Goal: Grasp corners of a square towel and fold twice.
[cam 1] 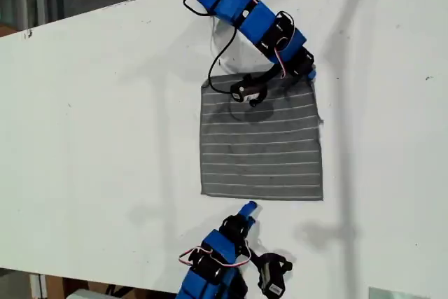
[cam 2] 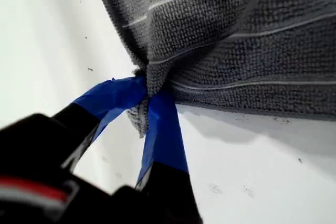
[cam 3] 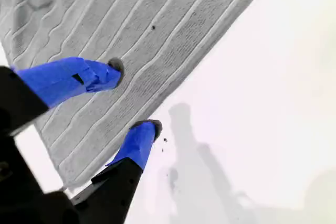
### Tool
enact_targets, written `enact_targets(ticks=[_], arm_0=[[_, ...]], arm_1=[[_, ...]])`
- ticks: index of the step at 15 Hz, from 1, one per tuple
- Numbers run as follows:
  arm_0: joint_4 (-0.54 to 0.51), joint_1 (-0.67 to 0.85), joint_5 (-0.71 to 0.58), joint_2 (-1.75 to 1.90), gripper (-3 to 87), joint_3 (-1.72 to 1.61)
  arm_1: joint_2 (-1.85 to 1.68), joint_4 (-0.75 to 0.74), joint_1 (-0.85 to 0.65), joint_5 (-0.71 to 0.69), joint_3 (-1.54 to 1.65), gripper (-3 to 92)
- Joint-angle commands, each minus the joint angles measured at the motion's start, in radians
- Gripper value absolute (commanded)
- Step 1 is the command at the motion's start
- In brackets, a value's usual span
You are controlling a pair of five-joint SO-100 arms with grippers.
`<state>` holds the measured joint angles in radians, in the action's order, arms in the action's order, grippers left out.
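1. On the white table (cam 1: pixel 105 138) the gray striped towel (cam 1: pixel 262 148) lies flat.
2. The first gripper (cam 2: pixel 148 95) pinches a far towel corner (cam 2: pixel 142 114).
3. The second gripper (cam 3: pixel 135 98) hangs spread wide above the towel's near edge.

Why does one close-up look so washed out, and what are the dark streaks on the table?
In the second wrist view glare bleaches the towel pale; in the first wrist view it reads true dark gray, sharp. In the exterior view the streaks are soft shadows on the table from something fixed overhead.
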<state>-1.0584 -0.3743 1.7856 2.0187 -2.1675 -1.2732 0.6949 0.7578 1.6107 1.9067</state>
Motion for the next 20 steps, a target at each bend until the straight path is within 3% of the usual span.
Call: enact_targets(ticks=[1,5,9,10,18,20], arm_0=[[0.064,-0.118,0.123,-0.232,19.5,0.149],[0.041,-0.241,0.242,-0.565,20.0,0.453],[-0.221,-0.268,0.189,-1.048,20.6,1.131],[-0.244,-0.268,0.179,-1.104,20.7,1.212],[-0.268,-0.285,0.115,-1.063,21.5,1.279],[-0.216,-0.298,0.120,-1.100,21.7,1.273]], arm_1=[[0.020,0.014,0.003,0.006,0.015,-0.1],[0.021,0.017,0.000,0.006,0.020,-0.1],[0.018,0.023,0.000,0.006,0.026,-0.1],[0.015,0.028,0.000,0.006,0.026,-0.1],[0.008,0.038,-0.009,-0.006,0.026,-0.1],[-0.002,0.043,-0.008,-0.006,0.026,-0.1]])
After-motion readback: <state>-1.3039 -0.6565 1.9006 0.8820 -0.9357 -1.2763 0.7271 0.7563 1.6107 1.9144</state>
